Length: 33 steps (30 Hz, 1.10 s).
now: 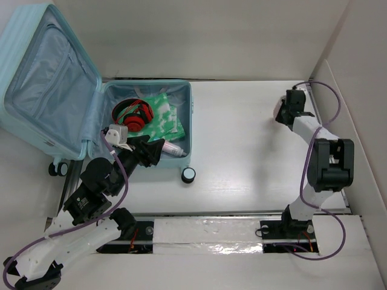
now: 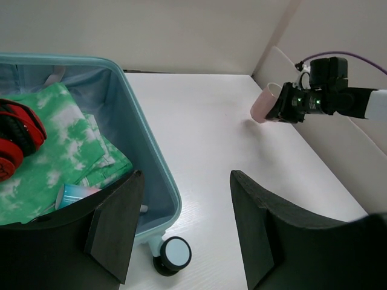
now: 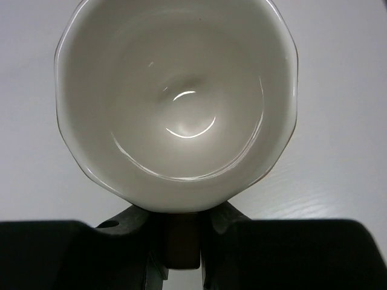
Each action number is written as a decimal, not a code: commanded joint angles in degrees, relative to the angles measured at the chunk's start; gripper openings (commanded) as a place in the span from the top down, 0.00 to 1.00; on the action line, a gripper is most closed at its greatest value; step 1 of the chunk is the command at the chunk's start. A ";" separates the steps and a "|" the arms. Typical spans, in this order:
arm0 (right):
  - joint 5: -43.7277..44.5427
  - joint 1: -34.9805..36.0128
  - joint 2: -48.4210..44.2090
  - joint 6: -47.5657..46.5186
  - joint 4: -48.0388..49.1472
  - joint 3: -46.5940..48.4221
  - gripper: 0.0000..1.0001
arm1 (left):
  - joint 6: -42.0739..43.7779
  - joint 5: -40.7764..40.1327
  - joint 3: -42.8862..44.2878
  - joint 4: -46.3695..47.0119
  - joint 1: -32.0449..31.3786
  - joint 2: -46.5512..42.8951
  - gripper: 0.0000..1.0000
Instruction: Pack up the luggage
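The luggage (image 1: 187,121) is a pale aqua suitcase lying open at the far left, its lid (image 1: 42,78) leaning back. Inside lie red headphones (image 1: 133,115), a green-and-white cloth (image 1: 162,115) and a small tube (image 1: 172,149). My left gripper (image 1: 154,151) is open and empty, over the suitcase's near right corner; in the left wrist view (image 2: 187,229) its jaws straddle the suitcase rim (image 2: 151,157). My right gripper (image 1: 283,112) is at the far right, shut on the handle of a cup (image 3: 175,103), white inside and pink outside (image 2: 264,103).
A black-and-white caster wheel (image 1: 188,175) sticks out at the suitcase's near right corner, also seen in the left wrist view (image 2: 172,254). Another wheel (image 1: 57,169) sits at its near left. White walls close the table at the back and right (image 1: 351,90).
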 commanded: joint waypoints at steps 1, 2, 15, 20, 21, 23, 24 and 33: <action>-3.85 9.50 -10.86 -2.45 8.83 1.69 1.00 | 0.10 0.08 -0.36 2.67 0.14 -0.74 0.45; -5.26 11.70 -11.66 -3.50 7.60 3.18 1.00 | 0.10 -0.18 -0.36 2.67 0.14 -0.92 0.45; -27.15 47.39 1.32 -7.29 2.05 26.03 1.00 | 0.01 -1.86 -0.45 2.67 0.14 -3.20 0.45; -24.78 50.48 12.57 -7.65 1.27 40.67 1.00 | 0.01 -2.03 -0.45 2.67 0.14 -3.82 0.45; -25.39 50.48 17.03 -7.64 0.57 43.50 1.00 | -0.07 -2.03 -0.45 2.67 0.14 -3.99 0.45; -25.40 50.48 23.36 -7.82 -3.38 51.57 1.00 | -0.07 -1.94 -0.45 2.67 0.14 -4.26 0.45; -25.31 50.48 23.40 -7.56 -4.53 53.36 1.00 | -0.07 -1.94 -0.45 2.67 0.14 -4.34 0.45; -27.33 47.24 27.27 -4.48 -2.17 47.24 1.00 | -0.07 -1.86 -0.53 2.84 0.14 -5.23 0.45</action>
